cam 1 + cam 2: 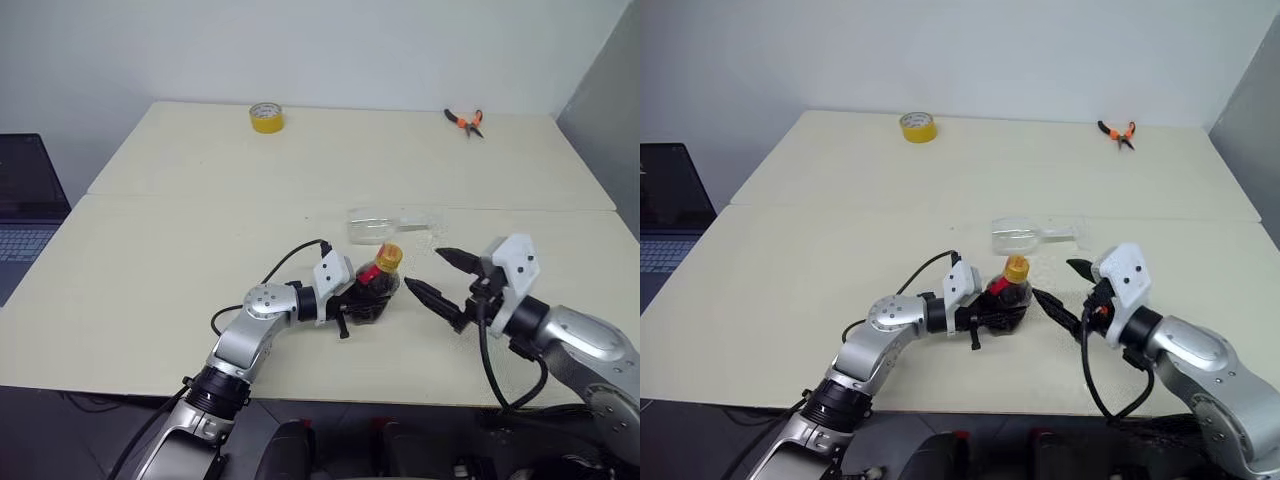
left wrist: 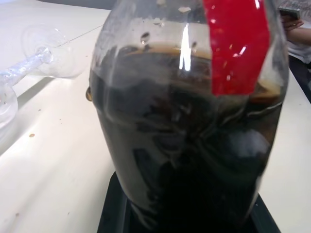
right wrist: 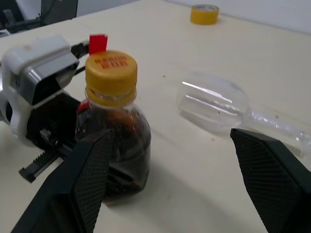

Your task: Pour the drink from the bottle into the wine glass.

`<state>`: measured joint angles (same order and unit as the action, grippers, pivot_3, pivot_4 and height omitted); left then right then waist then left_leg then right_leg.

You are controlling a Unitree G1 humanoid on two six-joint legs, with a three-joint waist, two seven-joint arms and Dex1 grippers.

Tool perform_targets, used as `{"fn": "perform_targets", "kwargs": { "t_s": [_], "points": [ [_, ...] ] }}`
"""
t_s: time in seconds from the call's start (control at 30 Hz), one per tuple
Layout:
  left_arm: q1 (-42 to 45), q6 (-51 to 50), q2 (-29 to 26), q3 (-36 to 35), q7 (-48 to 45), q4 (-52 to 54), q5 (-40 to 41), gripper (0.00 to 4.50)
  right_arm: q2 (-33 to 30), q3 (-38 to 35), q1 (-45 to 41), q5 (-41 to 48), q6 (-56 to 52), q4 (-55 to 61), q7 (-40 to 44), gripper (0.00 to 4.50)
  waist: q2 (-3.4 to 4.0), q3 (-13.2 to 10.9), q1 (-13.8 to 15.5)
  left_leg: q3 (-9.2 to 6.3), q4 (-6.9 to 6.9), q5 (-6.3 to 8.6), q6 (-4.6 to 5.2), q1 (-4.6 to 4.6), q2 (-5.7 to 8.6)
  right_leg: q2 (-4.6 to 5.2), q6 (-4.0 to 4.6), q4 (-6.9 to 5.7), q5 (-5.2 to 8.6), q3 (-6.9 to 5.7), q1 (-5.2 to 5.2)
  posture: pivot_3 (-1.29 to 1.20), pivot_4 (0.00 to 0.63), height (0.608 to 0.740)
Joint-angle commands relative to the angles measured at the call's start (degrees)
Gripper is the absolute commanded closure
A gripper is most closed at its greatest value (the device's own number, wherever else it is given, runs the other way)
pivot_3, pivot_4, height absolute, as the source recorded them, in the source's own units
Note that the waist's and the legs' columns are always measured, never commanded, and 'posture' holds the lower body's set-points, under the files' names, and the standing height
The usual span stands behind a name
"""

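Near edge of the counter (image 1: 150,300): left gripper (image 1: 352,302) reaches in from the left, fingers closed on the body of the bottle (image 1: 376,290), which stands upright near the counter's middle, yellow cap (image 3: 111,71) on. The drink (image 2: 184,160), dark, fills most of the body, up to roughly the red label.

Just right of the bottle: right gripper (image 1: 440,277), fingers spread wide, holding nothing. One finger points toward the bottle and sits close beside it; the other points farther back toward the glass. No contact that I can tell.

Beyond the bottle: the wine glass (image 1: 380,226) lies on its side, bowl to the left, stem and foot to the right, empty. Not upright, so it cannot take a pour as it lies.

Far side: yellow tape roll (image 1: 266,118) far left, orange-handled pliers (image 1: 466,121) far right, both well apart from the work.

Judgement: the step is preparation, bottle steadied, nothing poured. Next calls for the free right fingers to either twist off the cap or stand the glass on its foot; both are needed before tipping.
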<state>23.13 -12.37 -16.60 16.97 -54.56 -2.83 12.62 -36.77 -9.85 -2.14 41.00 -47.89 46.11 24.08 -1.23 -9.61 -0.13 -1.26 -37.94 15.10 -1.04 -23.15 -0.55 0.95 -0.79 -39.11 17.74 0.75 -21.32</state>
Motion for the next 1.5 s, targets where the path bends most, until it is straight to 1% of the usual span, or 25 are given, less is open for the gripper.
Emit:
{"fn": "perform_targets", "kwargs": {
  "t_s": [0.03, 0.17, 0.2, 0.3, 0.43, 0.63, 0.9, 1.0, 1.03, 1.2, 1.23, 1.37, 1.5],
  "points": [
    [0.8, 1.4, 0.4, -0.7, -0.4, 2.5, 1.0, 3.78, -0.4, -2.7, -1.5, 7.0, -1.2, 3.8, 0.4, 0.42, 0.00, 0.0, -0.1, 0.00, 0.00, 0.00, 0.00, 0.00, -0.01, -0.01, 0.00, 0.00, 0.00, 0.00, 0.00, 0.00, 0.150, 0.740],
    [0.9, 1.6, 0.5, -0.6, -0.5, 2.3, 0.8, 3.78, 1.9, -1.5, -5.7, 10.5, -2.5, 3.3, -4.2, 0.42, 0.00, 0.0, -0.2, -0.01, 0.01, 0.00, 0.00, 0.02, -0.04, -0.05, 0.00, -0.01, 0.00, 0.00, 0.00, 0.00, 0.150, 0.740],
    [1.0, 1.6, 0.5, -0.5, -0.5, 2.3, 0.8, 3.78, 3.4, -0.5, -7.4, 11.0, -2.9, 2.8, -6.2, 0.42, 0.00, 0.0, -0.2, -0.01, 0.01, 0.00, 0.00, 0.02, -0.04, -0.05, 0.00, -0.01, 0.00, 0.01, 0.00, 0.00, 0.150, 0.740],
    [1.0, 1.6, 0.5, -0.5, -0.5, 2.2, 0.8, 3.78, 6.2, 3.0, -10.5, 10.0, -3.6, 1.8, -9.6, 0.42, 0.00, 0.0, -0.2, -0.01, 0.02, 0.00, 0.00, 0.01, -0.03, -0.05, 0.00, 0.00, 0.00, 0.01, -0.01, 0.00, 0.150, 0.740],
    [1.2, 1.5, 0.5, -0.4, -0.5, 2.2, 0.8, 3.78, 7.2, 5.9, -12.6, 7.2, -3.1, 0.6, -11.5, 0.42, 0.00, 0.0, -0.1, -0.01, -0.01, 0.00, 0.00, -0.04, 0.00, 0.00, 0.00, 0.02, 0.00, 0.00, -0.02, 0.00, 0.150, 0.740],
    [1.2, 1.6, 0.7, -0.4, -0.4, 2.1, 0.7, 3.78, 6.7, 8.0, -13.2, 2.2, -1.8, -1.6, -11.6, 0.42, 0.00, 0.0, 0.0, -0.01, -0.02, 0.00, 0.00, -0.04, 0.00, 0.00, 0.00, 0.01, 0.00, -0.01, -0.03, 0.00, 0.150, 0.740],
    [1.1, 1.7, 0.7, -0.4, -0.4, 2.1, 0.7, 3.78, 7.8, 7.4, -11.7, 2.6, -1.5, -2.0, -10.6, 0.42, 0.00, 0.0, -0.1, -0.01, -0.01, 0.00, 0.00, -0.04, -0.01, 0.00, 0.00, 0.00, 0.00, 0.00, -0.04, 0.00, 0.150, 0.740],
    [1.1, 1.7, 0.8, -0.4, -0.4, 2.0, 0.7, 3.78, 8.4, 7.0, -11.4, 3.5, -1.6, -1.8, -10.2, 1.03, 0.00, 0.0, 0.0, -0.01, -0.01, 0.00, 0.00, -0.04, -0.01, 0.00, 0.00, 0.00, 0.00, 0.00, -0.04, 0.00, 0.150, 0.740],
    [1.1, 1.7, 0.8, -0.4, -0.4, 2.0, 0.7, 3.78, 8.7, 6.8, -11.2, 4.0, -1.5, -1.6, -10.0, 1.34, 0.00, 0.0, -0.1, -0.01, -0.01, 0.00, 0.00, -0.04, -0.01, 0.00, 0.00, 0.00, 0.00, 0.00, -0.04, 0.00, 0.150, 0.740],
    [1.0, 1.8, 0.8, -0.4, -0.3, 2.0, 0.6, 3.78, 11.5, 5.0, -11.0, 8.8, -0.8, -1.1, -10.1, 3.17, 0.00, 0.0, -0.1, -0.01, -0.01, 0.00, 0.00, -0.04, -0.01, 0.00, 0.00, 0.00, 0.00, -0.01, -0.04, 0.00, 0.150, 0.740],
    [1.0, 1.8, 0.8, -0.4, -0.3, 2.0, 0.6, 3.78, 12.1, 4.7, -11.0, 9.8, -0.6, -1.2, -10.2, 3.24, 0.00, 0.0, -0.1, -0.01, -0.01, 0.00, 0.00, -0.04, -0.01, 0.00, 0.00, 0.00, 0.00, 0.00, -0.04, 0.00, 0.150, 0.740],
    [1.0, 1.8, 0.8, -0.3, -0.3, 2.0, 0.6, 3.78, 14.7, 3.6, -10.7, 13.1, 0.1, -1.5, -11.0, 3.24, 0.00, 0.0, -0.1, -0.01, -0.01, 0.00, 0.00, -0.04, -0.01, -0.01, 0.00, 0.00, 0.00, 0.00, -0.03, 0.00, 0.150, 0.740],
    [0.9, 1.8, 0.7, -0.3, -0.3, 2.1, 0.6, 3.78, 18.6, 3.3, -10.2, 17.1, 1.1, -1.6, -12.3, 3.24, 0.00, 0.0, -0.1, -0.01, 0.00, 0.00, 0.00, -0.04, -0.02, -0.01, 0.00, 0.00, 0.00, 0.00, -0.04, 0.00, 0.150, 0.740]
  ]
}}
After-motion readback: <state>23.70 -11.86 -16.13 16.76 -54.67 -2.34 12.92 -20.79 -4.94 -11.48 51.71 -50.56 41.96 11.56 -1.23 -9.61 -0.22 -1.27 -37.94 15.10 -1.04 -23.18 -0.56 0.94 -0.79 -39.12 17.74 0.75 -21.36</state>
